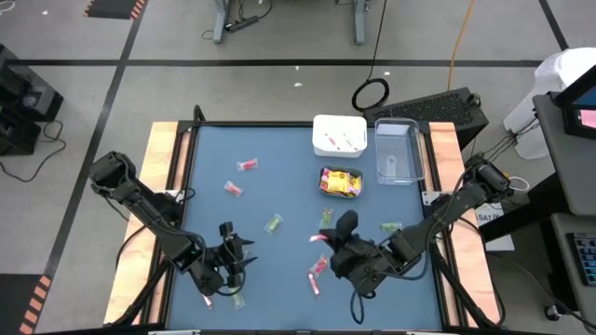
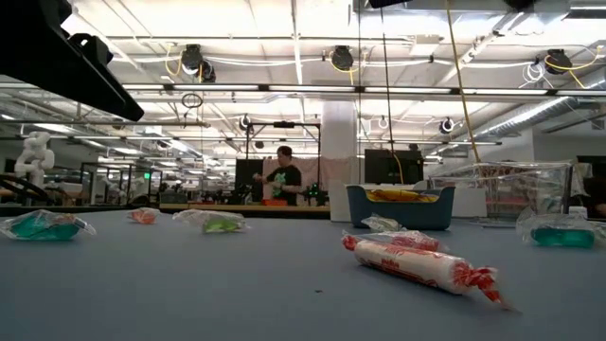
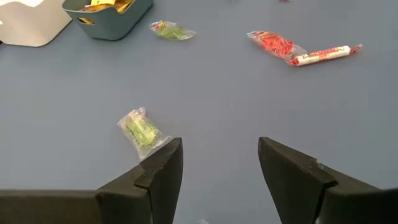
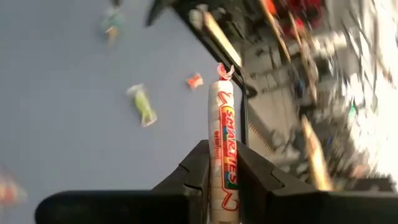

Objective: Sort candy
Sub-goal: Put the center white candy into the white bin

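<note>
The step in hand looks like a carry: the right gripper (image 4: 224,163) is clenched on a Smarties roll (image 4: 222,134), which stands up lengthwise between its fingers, and in the high view that gripper (image 1: 328,238) hangs over the blue mat (image 1: 279,261) near the table's middle. Ahead of it, toward the far edge, stand a teal bin (image 1: 341,182) already holding yellow packets, a white tray (image 1: 338,136) with a few pink sticks in it, and a clear tub (image 1: 397,152). The next move probably calls for swinging the roll over whichever container takes its kind, likely the white tray, getting low over it, then letting go so the roll drops inside and does not bounce off the rim. The left gripper (image 3: 221,169) is released, its fingers spread wide with nothing between them, well above the mat; a green sweet (image 3: 140,129) lies just beside one finger, not touched. Farther out in front of it lie another green piece (image 3: 171,30), a red piece (image 3: 274,43) and a second roll (image 3: 323,55) touching that red one. Its next job is probably to shift sideways, straddle the nearest green sweet and close. Other sweets lie scattered around both grippers, not yet sorted.
</note>
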`<state>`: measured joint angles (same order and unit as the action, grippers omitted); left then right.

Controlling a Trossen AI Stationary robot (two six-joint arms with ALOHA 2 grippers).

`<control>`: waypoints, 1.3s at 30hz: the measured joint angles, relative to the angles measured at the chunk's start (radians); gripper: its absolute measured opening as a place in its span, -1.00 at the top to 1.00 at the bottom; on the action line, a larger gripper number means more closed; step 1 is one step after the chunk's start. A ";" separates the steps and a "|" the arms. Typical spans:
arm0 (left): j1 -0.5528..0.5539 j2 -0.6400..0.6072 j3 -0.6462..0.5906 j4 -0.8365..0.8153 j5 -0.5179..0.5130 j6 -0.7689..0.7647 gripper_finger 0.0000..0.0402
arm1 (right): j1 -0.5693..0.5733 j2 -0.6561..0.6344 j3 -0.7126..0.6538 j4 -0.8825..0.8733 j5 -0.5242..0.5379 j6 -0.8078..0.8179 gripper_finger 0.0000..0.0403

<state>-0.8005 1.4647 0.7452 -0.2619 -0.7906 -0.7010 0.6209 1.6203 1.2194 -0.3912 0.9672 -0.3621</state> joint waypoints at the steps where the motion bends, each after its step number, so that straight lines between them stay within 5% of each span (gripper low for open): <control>1: 0.000 0.000 0.000 0.000 0.000 0.000 -0.07 | 0.000 0.000 0.000 -0.001 -0.012 -0.061 0.77; 11: 0.000 0.000 0.000 -0.001 0.000 0.001 -0.07 | 0.000 0.000 0.000 -0.002 -0.028 -0.363 0.77; 20: 0.000 0.000 0.000 -0.001 0.000 0.002 -0.07 | 0.000 0.000 0.000 -0.002 -0.029 -0.407 0.77; 31: 0.000 0.001 0.000 -0.001 0.000 0.002 -0.07 | 0.000 0.000 0.000 0.021 -0.031 -0.216 0.77; 39: 0.001 0.001 0.000 -0.001 0.000 0.002 -0.07 | 0.000 0.000 0.000 0.021 -0.031 0.183 0.77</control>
<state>-0.7999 1.4658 0.7452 -0.2630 -0.7902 -0.6994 0.6209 1.6207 1.2194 -0.3702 0.9358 -0.1789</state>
